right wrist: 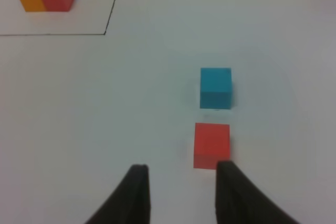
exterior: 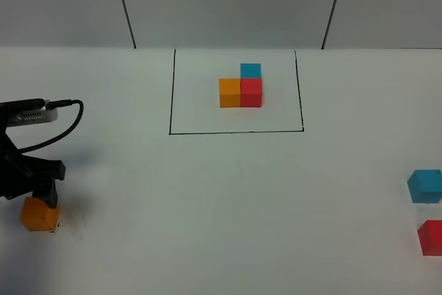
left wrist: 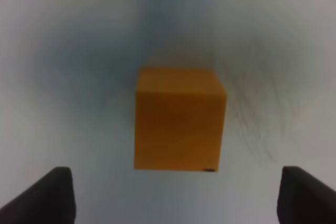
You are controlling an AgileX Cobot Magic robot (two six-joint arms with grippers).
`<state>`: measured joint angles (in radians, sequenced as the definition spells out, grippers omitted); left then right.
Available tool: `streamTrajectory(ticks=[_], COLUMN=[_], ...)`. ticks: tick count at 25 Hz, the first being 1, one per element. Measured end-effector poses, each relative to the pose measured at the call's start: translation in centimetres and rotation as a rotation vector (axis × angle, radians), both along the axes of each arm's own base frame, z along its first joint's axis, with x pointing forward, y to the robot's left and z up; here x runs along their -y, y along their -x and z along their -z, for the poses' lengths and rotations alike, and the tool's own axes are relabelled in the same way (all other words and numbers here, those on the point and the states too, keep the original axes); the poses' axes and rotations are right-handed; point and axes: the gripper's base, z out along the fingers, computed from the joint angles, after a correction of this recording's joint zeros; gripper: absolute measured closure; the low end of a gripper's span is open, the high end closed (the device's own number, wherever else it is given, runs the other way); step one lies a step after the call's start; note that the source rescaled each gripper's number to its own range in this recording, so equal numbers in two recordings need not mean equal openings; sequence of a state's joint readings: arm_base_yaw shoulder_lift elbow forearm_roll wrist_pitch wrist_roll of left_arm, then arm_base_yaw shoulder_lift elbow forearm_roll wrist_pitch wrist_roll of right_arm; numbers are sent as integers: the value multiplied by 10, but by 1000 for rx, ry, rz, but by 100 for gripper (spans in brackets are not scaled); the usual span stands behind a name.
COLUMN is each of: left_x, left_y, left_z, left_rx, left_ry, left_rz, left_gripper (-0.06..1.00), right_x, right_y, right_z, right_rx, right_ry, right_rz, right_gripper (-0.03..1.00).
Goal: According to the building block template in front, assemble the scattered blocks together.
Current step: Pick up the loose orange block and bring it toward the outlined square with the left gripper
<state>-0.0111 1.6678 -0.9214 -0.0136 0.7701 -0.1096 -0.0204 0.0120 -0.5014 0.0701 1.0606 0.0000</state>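
Note:
The template is a black-lined square (exterior: 170,94) holding fixed orange (exterior: 229,92), red (exterior: 251,92) and blue (exterior: 251,70) cubes; it also shows in the right wrist view (right wrist: 107,24). The loose orange cube (exterior: 39,214) lies at the far left, right under my left gripper (exterior: 41,195). In the left wrist view the left gripper (left wrist: 178,198) is wide open, with the orange cube (left wrist: 179,119) ahead between its fingertips (left wrist: 47,198). The loose blue cube (exterior: 425,186) and red cube (exterior: 431,237) lie at the far right. My right gripper (right wrist: 181,192) is open and empty, just short of the red cube (right wrist: 211,144); the blue cube (right wrist: 216,86) lies beyond it.
The white table (exterior: 221,198) stretches between the template and the loose cubes. A black cable (exterior: 62,126) loops off the left arm. Grey wall panels (exterior: 228,5) stand behind the table.

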Motion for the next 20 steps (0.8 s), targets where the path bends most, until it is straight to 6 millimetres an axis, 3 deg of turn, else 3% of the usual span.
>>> streamTrajectory(ticks=[20], left_x=[0], left_y=[-14], left_z=[36], left_rx=[-17], left_ry=[-3], left_rz=[20], left_gripper=[28], right_x=[0], right_y=[0], right_z=[0], right_rx=[-1], right_ry=[0], right_rz=[0], right_gripper=[97])
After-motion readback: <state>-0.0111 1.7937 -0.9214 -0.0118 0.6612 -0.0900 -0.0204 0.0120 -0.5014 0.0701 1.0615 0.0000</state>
